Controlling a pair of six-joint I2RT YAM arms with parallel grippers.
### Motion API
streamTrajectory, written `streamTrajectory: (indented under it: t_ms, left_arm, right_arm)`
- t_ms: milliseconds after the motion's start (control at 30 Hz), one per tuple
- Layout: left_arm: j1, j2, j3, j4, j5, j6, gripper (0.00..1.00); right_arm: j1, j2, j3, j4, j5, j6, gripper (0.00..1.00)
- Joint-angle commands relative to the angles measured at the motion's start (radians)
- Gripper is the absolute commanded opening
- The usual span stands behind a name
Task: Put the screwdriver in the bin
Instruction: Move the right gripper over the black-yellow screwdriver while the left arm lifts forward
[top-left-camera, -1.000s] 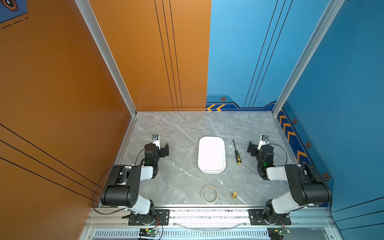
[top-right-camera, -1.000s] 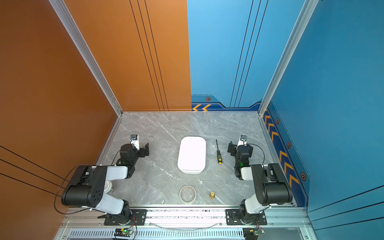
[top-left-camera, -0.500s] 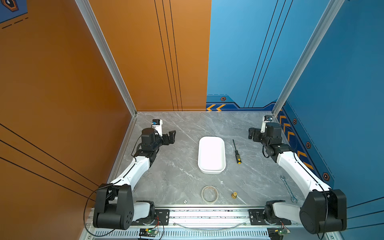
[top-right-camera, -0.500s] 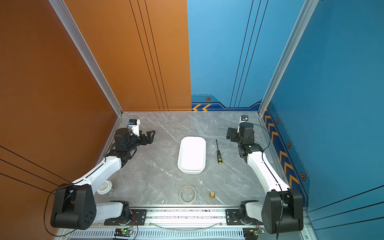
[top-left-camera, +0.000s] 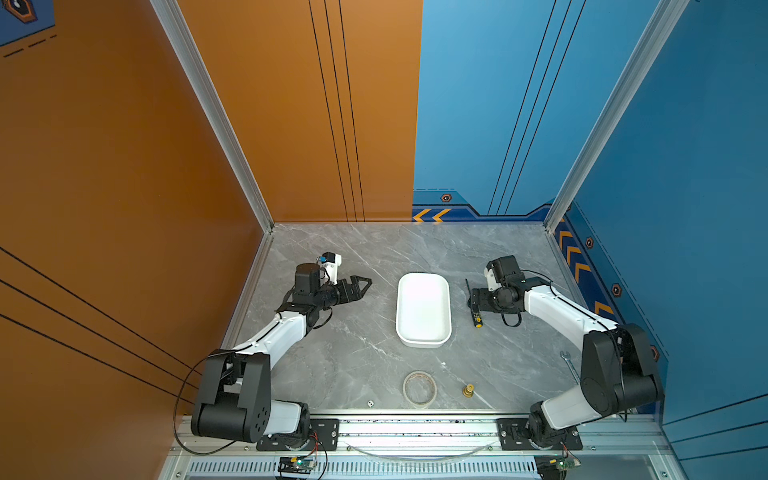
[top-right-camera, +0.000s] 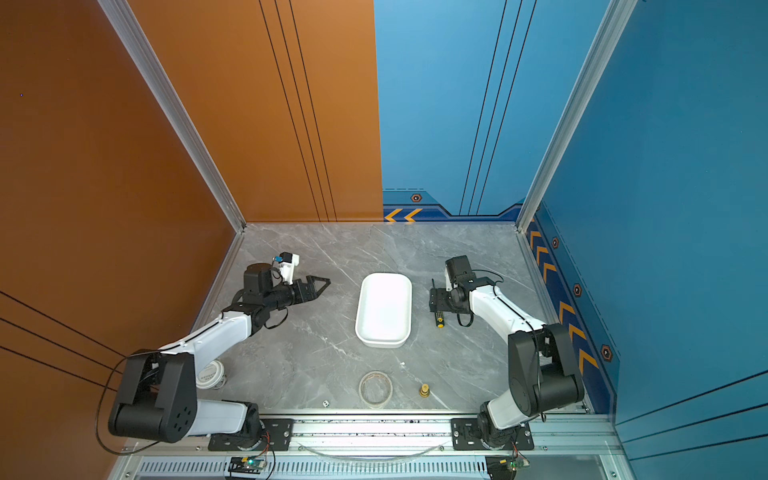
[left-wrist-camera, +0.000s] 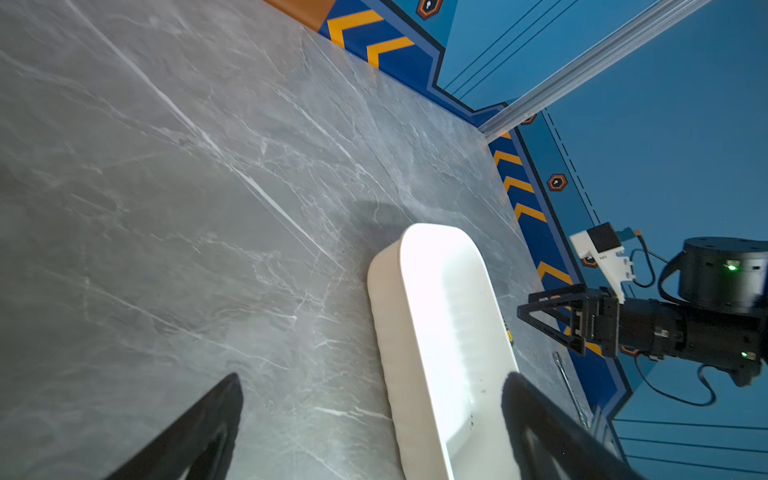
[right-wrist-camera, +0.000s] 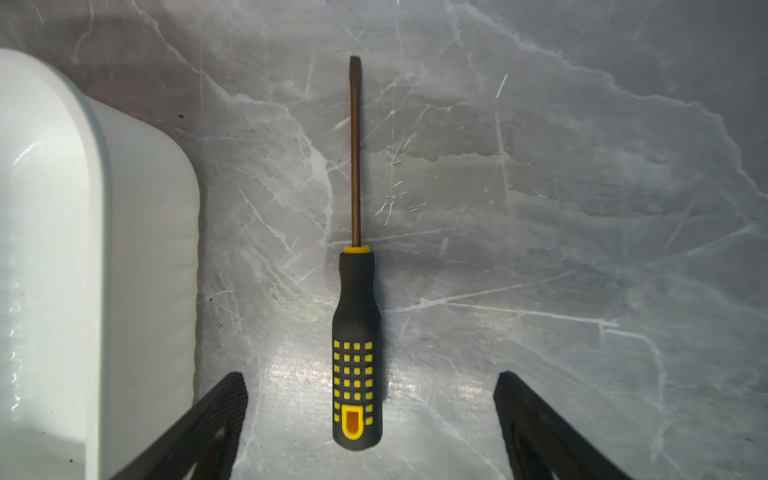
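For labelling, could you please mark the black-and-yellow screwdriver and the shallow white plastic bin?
Black-and-yellow screwdriver (right-wrist-camera: 356, 332): right wrist view, handle.
Shallow white plastic bin (top-left-camera: 423, 341): a top view, near rim.

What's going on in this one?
The right gripper is poised over the screwdriver, open, with a finger on either side of the handle and a clear gap on both sides. The screwdriver lies flat on the table just beside the bin, which is empty. The left gripper, also open and holding nothing, sits on the bin's other side. Nothing is picked up yet.
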Motion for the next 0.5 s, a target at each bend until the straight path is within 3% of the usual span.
streamTrajectory:
  t_ms: [0, 267, 467]
  left_arm:
    - [-0.025, 0.022, -0.029, -0.014, 0.096, -0.076, 0.98]
    - [-0.076, 0.023, -0.068, -0.023, 0.089, -0.126, 0.98]
    - [-0.091, -0.026, -0.033, -0.241, 0.012, -0.057, 0.98]
  right_arm:
    - [0.021, 0.034, 0.002, -0.047, -0.006, 0.025, 0.9]
    - [0.055, 0.082, 0.009, -0.052, 0.046, 0.036, 0.82]
    - [0.055, 0.086, 0.02, -0.057, 0.064, 0.034, 0.73]
